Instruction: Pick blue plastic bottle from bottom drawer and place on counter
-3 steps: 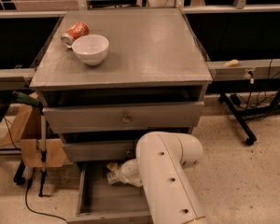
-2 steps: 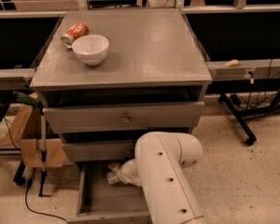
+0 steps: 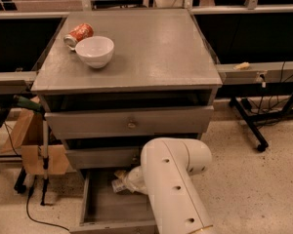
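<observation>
The white arm (image 3: 176, 189) fills the near right of the view and reaches down into the open bottom drawer (image 3: 95, 206). Its gripper (image 3: 131, 179) sits low over the drawer's back edge, just under the front of the middle drawer (image 3: 100, 156). The blue plastic bottle (image 3: 117, 184) lies on its side at the gripper's tip, near the middle of the drawer's back edge, touching or all but touching the gripper. The arm hides the tip, so I cannot tell whether the gripper is closed on the bottle or open beside it.

The step in hand appears to be the grasp. To do it well, the grip should close across the bottle's body rather than its cap, firmly enough that the thin plastic does not slip. The bottle should then come forward towards the drawer's front edge before rising, because the middle drawer overhangs it closely. A straight lift would likely knock it loose.

Above, the upper drawer (image 3: 129, 123) also juts out, so the path should clear both fronts before swinging over the counter (image 3: 156, 48). A white bowl (image 3: 94, 50) stands near the counter's left edge, and an orange-red soda can (image 3: 79, 33) lies towards its back-left corner. The middle and right part looks the safer place to set the bottle down.
</observation>
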Robot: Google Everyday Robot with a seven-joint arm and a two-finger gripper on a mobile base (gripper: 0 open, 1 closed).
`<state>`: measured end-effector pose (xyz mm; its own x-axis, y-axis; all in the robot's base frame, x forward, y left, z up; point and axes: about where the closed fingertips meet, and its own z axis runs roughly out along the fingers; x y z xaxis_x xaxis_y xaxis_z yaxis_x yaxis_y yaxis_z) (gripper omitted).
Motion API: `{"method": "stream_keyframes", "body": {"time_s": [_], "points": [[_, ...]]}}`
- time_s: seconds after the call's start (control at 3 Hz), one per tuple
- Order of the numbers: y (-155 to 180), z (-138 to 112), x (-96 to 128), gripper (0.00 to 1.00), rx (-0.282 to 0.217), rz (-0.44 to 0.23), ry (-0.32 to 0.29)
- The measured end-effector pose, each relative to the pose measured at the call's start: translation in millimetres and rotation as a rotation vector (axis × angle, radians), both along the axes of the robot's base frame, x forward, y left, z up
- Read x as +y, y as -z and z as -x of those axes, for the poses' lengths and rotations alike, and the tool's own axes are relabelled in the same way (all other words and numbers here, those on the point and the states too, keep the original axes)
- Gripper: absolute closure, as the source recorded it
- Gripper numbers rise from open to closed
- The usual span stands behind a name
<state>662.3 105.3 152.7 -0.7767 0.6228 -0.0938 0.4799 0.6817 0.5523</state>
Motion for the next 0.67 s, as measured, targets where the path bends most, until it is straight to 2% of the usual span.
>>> {"method": "stream_keyframes", "body": {"time_s": [0.33,0.67], "points": [[0.2,-0.2,-0.7,0.34,0.0,0.0,0.0],[0.3,-0.3,-1.4,0.52,0.0,-0.001,0.001]]}}
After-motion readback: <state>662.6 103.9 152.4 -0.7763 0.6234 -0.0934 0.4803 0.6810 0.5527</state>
